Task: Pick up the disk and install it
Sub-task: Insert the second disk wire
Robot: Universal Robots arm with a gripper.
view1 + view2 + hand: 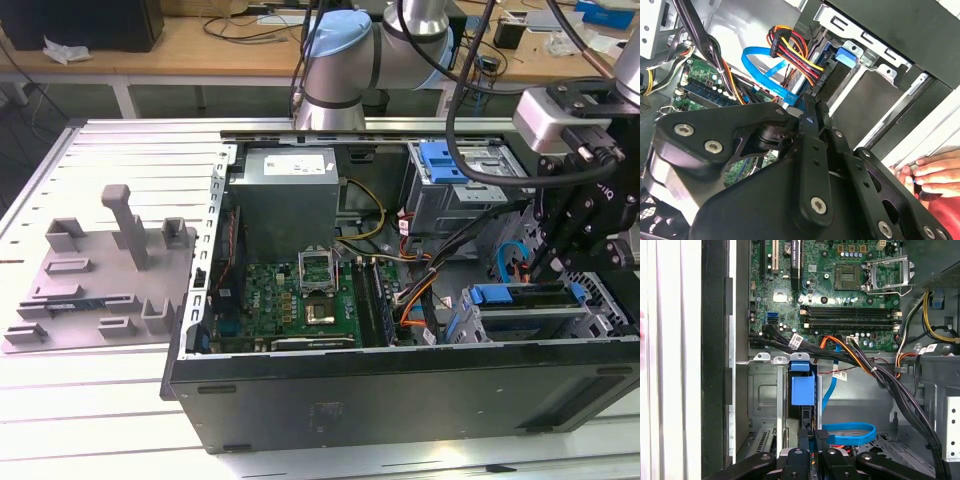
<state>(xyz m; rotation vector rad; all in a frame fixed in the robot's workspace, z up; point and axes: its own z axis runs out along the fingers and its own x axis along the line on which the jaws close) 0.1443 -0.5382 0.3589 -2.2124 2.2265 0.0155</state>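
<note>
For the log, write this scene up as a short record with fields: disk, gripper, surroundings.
disk: in a drive cage inside the case, blue frame showing
gripper: just above the disk; whether it grips is unclear
plate: on the table, outside the case, at the exterior view's left
hand: a person's, resting on the case edge in the second wrist view

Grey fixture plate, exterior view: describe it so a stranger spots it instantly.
Find the open computer case. Beside it, toward the exterior view's left, the grey fixture plate lies on the slatted table. Unlike the flat slats, it carries upright posts.
</note>
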